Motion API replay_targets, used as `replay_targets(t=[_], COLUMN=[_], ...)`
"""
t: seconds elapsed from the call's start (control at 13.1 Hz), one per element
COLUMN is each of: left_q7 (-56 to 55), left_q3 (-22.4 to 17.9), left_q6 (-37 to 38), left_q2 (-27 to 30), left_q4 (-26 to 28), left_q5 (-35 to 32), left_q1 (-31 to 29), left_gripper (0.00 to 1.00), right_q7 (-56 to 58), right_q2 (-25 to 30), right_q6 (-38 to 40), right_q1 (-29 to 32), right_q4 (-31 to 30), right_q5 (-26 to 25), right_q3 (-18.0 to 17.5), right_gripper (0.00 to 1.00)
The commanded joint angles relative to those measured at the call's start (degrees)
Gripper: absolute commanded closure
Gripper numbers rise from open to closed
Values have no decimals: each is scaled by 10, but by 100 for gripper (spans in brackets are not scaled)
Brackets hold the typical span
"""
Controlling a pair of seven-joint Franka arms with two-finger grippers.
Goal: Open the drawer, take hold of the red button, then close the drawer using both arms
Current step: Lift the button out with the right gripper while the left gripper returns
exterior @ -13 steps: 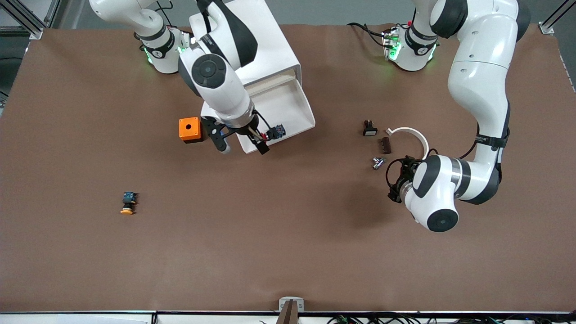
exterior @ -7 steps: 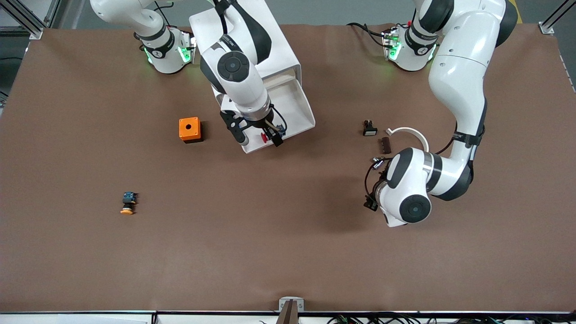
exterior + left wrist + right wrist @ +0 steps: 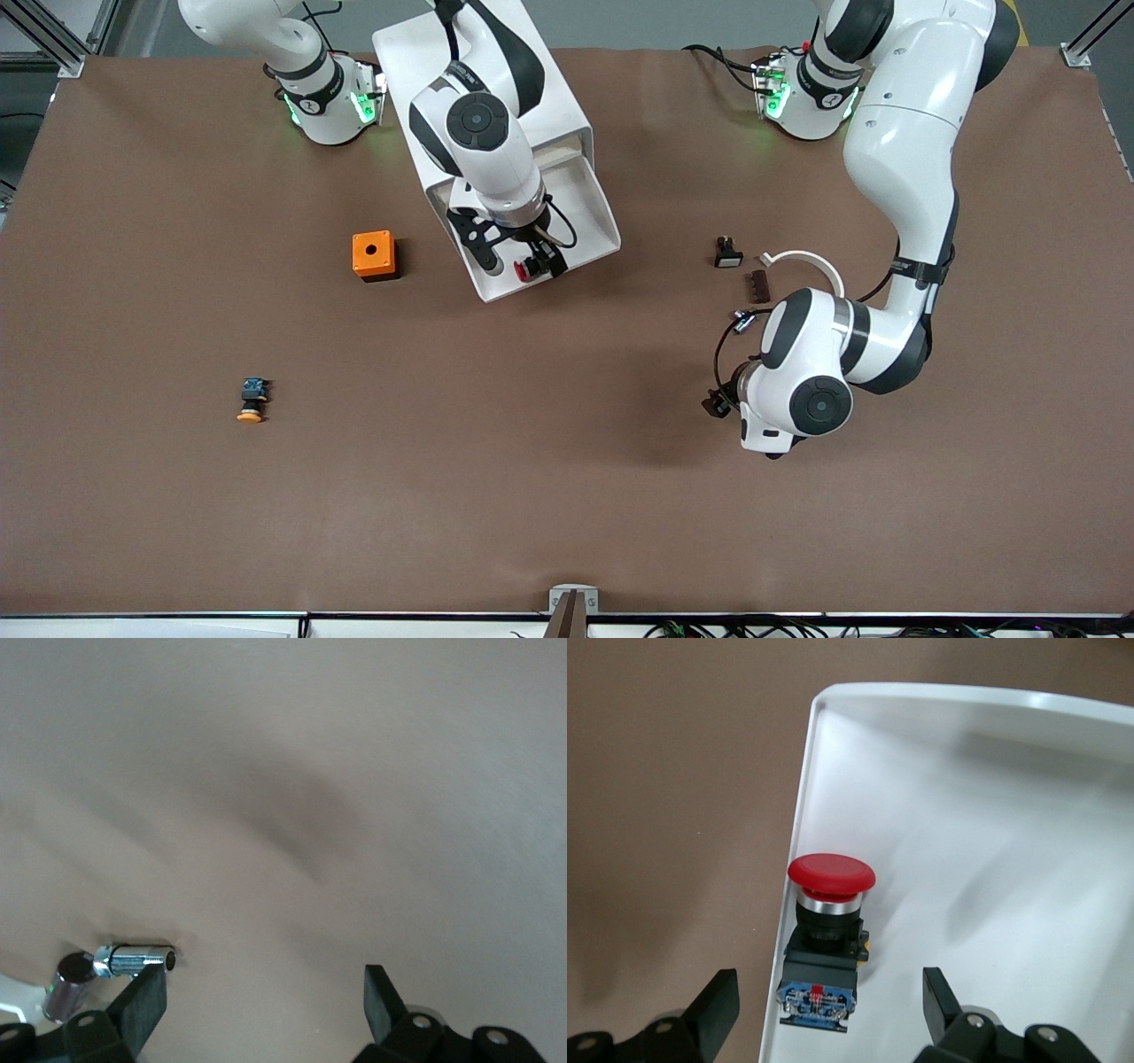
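Observation:
The drawer (image 3: 580, 213) stands pulled out of the white cabinet (image 3: 532, 89). The red-capped button (image 3: 529, 268) lies in it on its side against the front rim. My right gripper (image 3: 521, 260) hangs low over that spot. In the right wrist view its fingers (image 3: 718, 1003) are open, one on each side of the button (image 3: 828, 904), and do not touch it; the drawer floor (image 3: 992, 815) is bare beside it. My left gripper (image 3: 719, 400) is open and empty over bare table. In the left wrist view it (image 3: 264, 1003) shows beside a chrome fitting (image 3: 133, 958).
An orange box (image 3: 373, 255) stands beside the drawer toward the right arm's end. An orange-capped button (image 3: 252, 400) lies nearer the camera. A small black-and-white part (image 3: 727, 252), a brown strip (image 3: 759, 285), a white ring piece (image 3: 811, 261) and the chrome fitting (image 3: 742, 317) lie by the left arm.
My right gripper swung from the drawer's front corner to over the drawer, and the button now lies between its open fingers. My left arm moved toward the drawer's end of the table.

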State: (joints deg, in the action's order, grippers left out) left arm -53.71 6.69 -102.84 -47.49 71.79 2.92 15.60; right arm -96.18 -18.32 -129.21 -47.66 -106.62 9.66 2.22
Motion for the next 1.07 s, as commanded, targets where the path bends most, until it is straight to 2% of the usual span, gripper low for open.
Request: replay_targets(t=[0.0,0.15,0.31,0.61,0.69,0.77,0.99], left_q7=[59,60,38,-9,-10,-12,-27], left_q3=[7,8,6,7,8,8,32], left_q6=[-3,-3,-2,-3,-3,-3,-10], left_q2=[21,24,23,24,24,26,31], left_q4=[10,11,14,26,27,28,31], left_q5=[-24,-51,-48,-50,-49,-44,-47], left_q1=[8,20,43,69,74,77,77], left_gripper=[1,1,0,0,0,0,0], right_q7=[-12,-13,-13,-10,-5,0,92], right_q2=[-3,-6,-7,-6,-5,-2,2], right_q6=[-21,-24,-24,-17,-15,-9,111], right_q1=[-10,-13,-16,-13,-10,-5,41], right_q4=[-10,-10,-10,-2,2,11,86], right_q5=[-6,-6,-6,-19,-20,-20,-20], right_q3=[8,8,8,9,9,9,9], right_gripper=[13,26,50,92,99,100,100])
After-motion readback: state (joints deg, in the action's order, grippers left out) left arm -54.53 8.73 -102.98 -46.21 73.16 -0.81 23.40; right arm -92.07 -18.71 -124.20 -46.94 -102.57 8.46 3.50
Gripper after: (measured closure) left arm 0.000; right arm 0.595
